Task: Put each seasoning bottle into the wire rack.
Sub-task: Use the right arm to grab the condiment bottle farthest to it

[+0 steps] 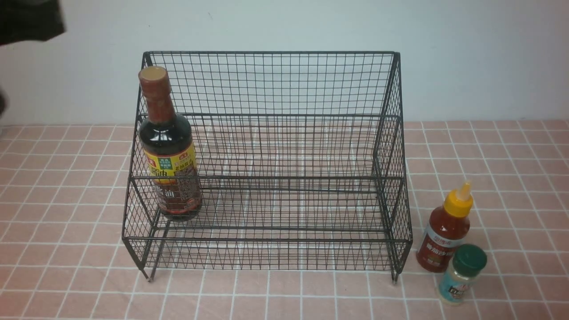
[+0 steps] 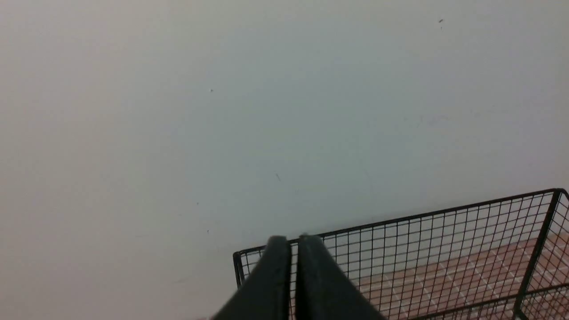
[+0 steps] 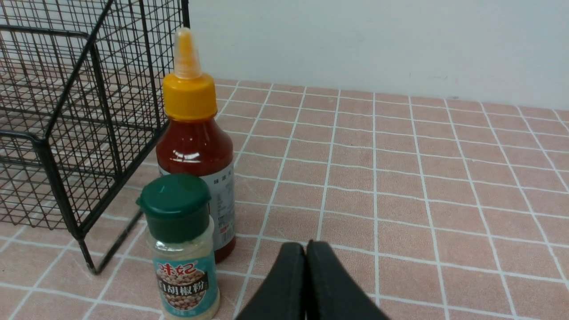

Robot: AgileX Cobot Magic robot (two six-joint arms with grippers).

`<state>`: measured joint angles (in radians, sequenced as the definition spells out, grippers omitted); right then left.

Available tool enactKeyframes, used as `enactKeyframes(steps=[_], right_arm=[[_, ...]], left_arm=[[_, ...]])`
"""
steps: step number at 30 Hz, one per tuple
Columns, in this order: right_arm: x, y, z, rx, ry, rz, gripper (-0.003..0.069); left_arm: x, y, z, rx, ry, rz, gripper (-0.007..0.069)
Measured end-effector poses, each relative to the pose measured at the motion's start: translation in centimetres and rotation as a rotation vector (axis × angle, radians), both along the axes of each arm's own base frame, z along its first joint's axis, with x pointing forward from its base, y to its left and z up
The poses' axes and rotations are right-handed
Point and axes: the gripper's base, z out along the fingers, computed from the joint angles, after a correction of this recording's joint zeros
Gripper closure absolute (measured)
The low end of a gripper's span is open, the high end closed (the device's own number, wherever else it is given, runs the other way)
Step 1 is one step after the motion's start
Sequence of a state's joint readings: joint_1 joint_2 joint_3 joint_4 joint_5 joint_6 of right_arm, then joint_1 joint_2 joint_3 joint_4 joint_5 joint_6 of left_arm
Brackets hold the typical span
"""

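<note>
Nearest is the tiny clear shaker (image 1: pixel 461 275) with a green lid and pale powder, standing upright on the pink tiled table (image 1: pixel 66 186) at the near right. It is probably light, stiff and smooth, best taken around the body below the lid. Just behind it, perhaps touching, stands the small red squeeze bottle (image 1: pixel 446 235) with a yellow nozzle. Its walls likely give under pressure, so a gentle hold at mid-body suits it. Both are outside the black wire rack (image 1: pixel 275 84), near its right foot. The tall dark soy-sauce bottle (image 1: pixel 169 151), which looks heavy, stands upright inside the rack at its left end. The right gripper (image 3: pixel 306 249) is near the two small bottles and the left gripper (image 2: pixel 294 240) is high up, well away from the rack; both have jaws pressed together, empty.
</note>
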<state>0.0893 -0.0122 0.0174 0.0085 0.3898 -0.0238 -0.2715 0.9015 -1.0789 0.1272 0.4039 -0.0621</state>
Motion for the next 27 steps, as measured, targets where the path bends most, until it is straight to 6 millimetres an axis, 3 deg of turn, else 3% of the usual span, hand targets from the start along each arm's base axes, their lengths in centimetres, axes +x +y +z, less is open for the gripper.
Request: enactKeyframes(steps=[6, 11, 15, 23, 27], right_arm=[[0.1, 0.1, 0.3, 0.069, -0.054, 0.000, 0.0670], [0.2, 0.1, 2.3, 0.319, -0.251, -0.017, 0.0670], [0.1, -0.3, 3.3, 0.527, -0.349, -0.044, 0.0670], [0.1, -0.5, 3.7, 0.551, -0.393, -0.054, 0.0670], [0.0, -0.7, 4.1, 0.558, -0.444, -0.060, 0.0670]], left_arm=[[-2.5, 0.9, -0.6, 0.031, 0.072, 0.023, 0.0631], [-5.3, 1.7, -4.5, 0.011, 0.093, 0.024, 0.0631], [-7.9, 2.3, -9.6, -0.037, 0.114, 0.027, 0.0631], [-10.8, 3.1, -16.0, -0.048, 0.145, 0.032, 0.0631], [-11.2, 3.3, -17.2, -0.049, 0.149, 0.033, 0.0631]])
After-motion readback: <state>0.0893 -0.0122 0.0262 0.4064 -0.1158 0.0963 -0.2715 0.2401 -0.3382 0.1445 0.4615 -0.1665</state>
